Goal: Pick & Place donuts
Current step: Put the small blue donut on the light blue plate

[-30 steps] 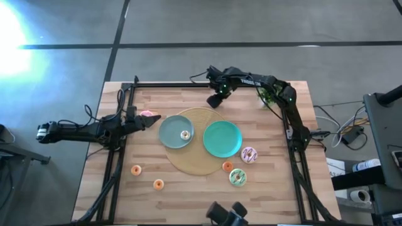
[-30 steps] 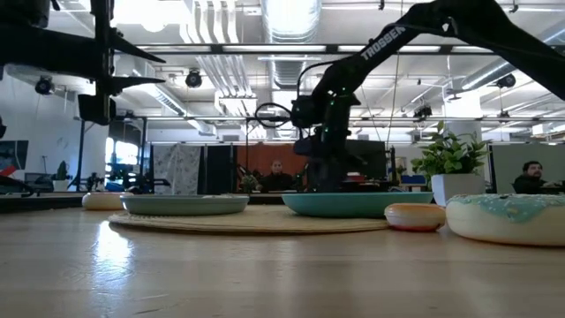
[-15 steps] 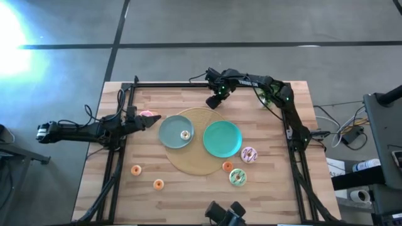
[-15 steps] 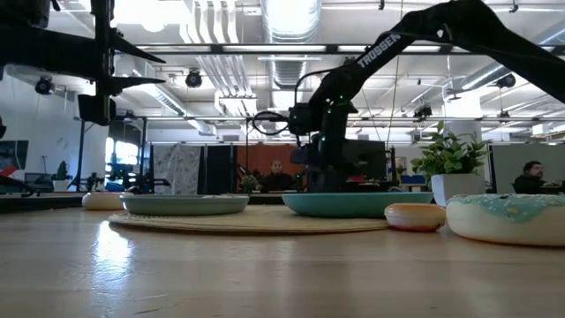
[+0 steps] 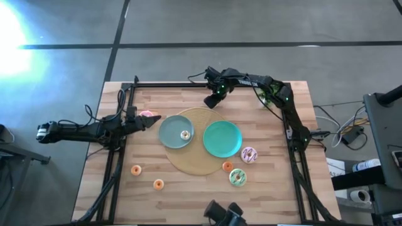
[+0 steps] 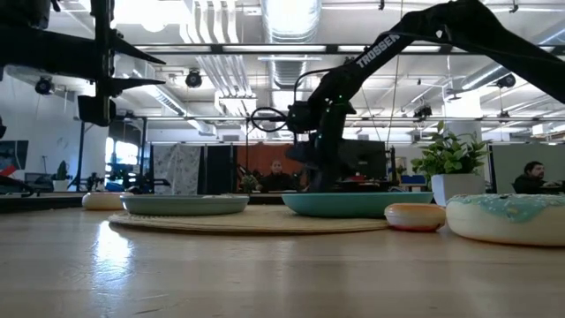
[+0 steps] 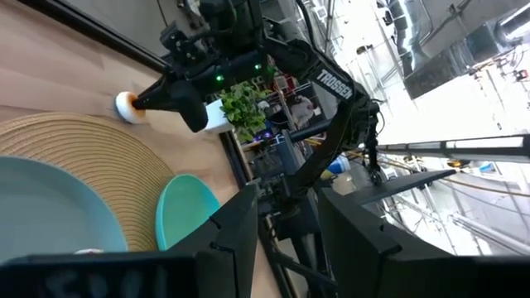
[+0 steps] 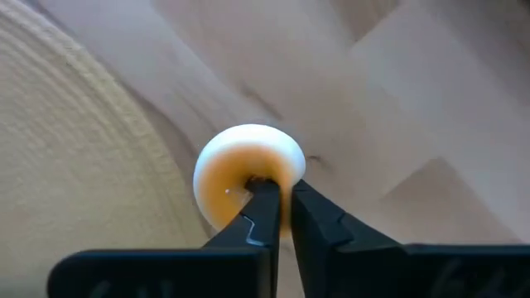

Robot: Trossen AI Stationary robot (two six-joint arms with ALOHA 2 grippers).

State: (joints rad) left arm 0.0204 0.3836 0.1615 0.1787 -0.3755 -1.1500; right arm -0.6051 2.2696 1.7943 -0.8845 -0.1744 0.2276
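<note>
— We see two dark, slim arms; the right arm [image 5: 264, 85] carries white TROSSEN lettering and small green lights near its wrist.

— We note black cables looping off it — and the left arm [image 5: 88, 130] ends at nine o'clock in a pale, rounded cap.

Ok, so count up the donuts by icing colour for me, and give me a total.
Orange donut: 3
Cream donut: 2
Pink donut: 1
Lilac donut: 1
Green donut: 1
Total: 8
</note>
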